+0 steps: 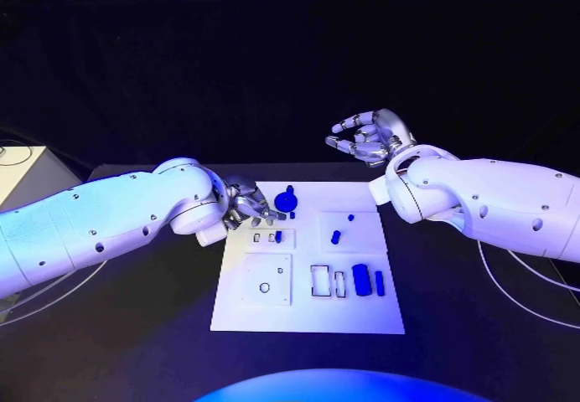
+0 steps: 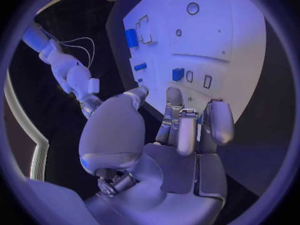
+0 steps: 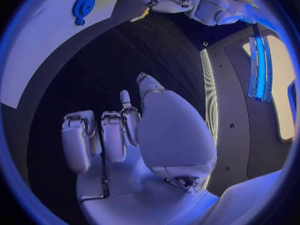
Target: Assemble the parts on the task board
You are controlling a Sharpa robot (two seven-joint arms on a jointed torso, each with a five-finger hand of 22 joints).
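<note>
The left hand [image 1: 248, 205] hangs at the board's [image 1: 242, 314] upper left edge, fingers loosely spread and holding nothing. The right hand [image 1: 372, 136] is raised beyond the board's far edge, fingers curled inward (nothing in them). Blue parts [image 1: 360, 274] sit on the board, a round one [image 1: 285, 200] just beside the left hand.

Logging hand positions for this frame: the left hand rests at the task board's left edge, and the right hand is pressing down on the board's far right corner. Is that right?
Not quite. The left hand is at the task board's left edge, but the right hand is not pressing on the board: the head view shows it raised beyond the board's far edge, fingers curled and holding nothing.
</note>
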